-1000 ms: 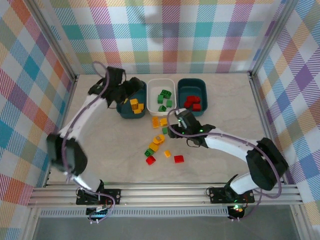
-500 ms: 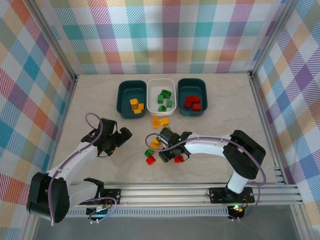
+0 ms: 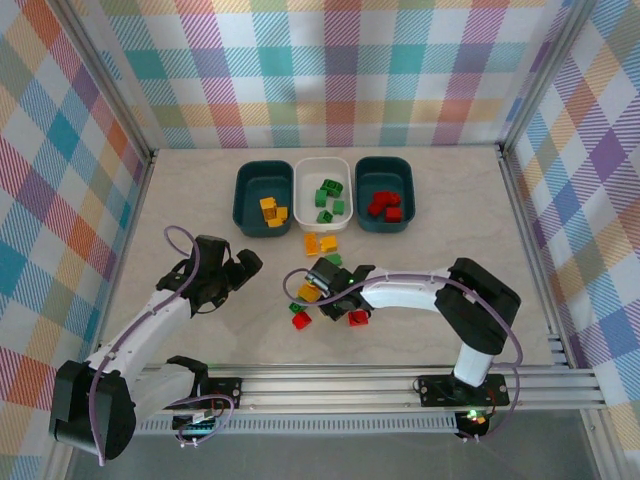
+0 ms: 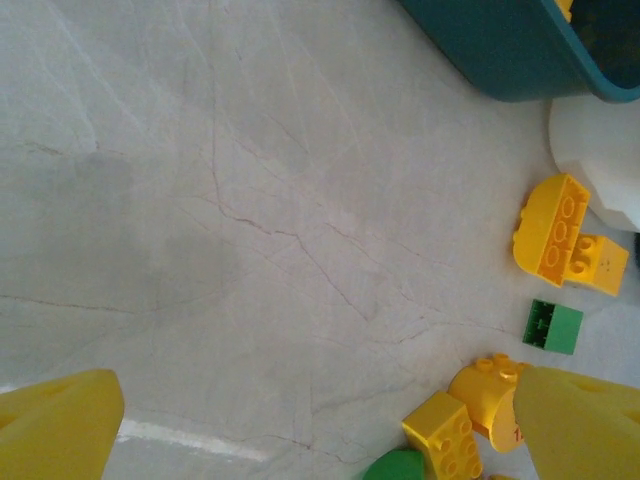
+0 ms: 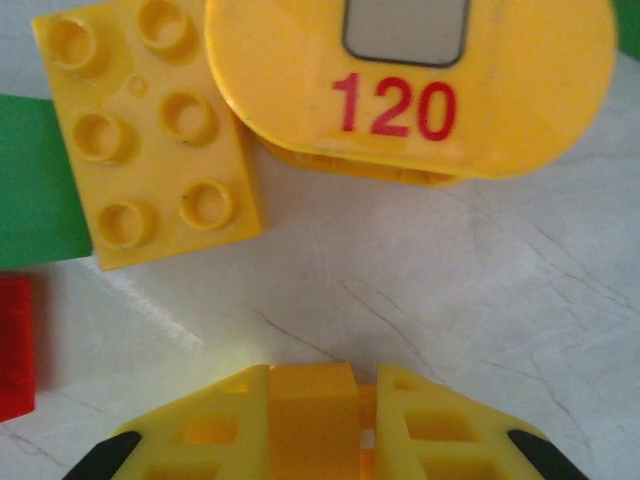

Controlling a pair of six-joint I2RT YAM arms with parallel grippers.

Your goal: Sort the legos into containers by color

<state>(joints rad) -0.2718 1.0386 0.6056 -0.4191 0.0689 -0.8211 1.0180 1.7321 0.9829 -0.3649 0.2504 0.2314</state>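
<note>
Your left end effector [image 3: 238, 268] hangs released over bare tabletop [image 3: 450, 250], left of the loose legos [image 3: 312, 291], likely waiting its turn. Along the far edge, the containers [image 3: 300, 185] hold yellow, green and red in turn. Mid-tabletop, your right end effector [image 3: 335, 297] sits low in the pile, clenched on an orange brick [image 5: 310, 405], seemingly bound for the left teal tub [image 3: 243, 200].
</note>
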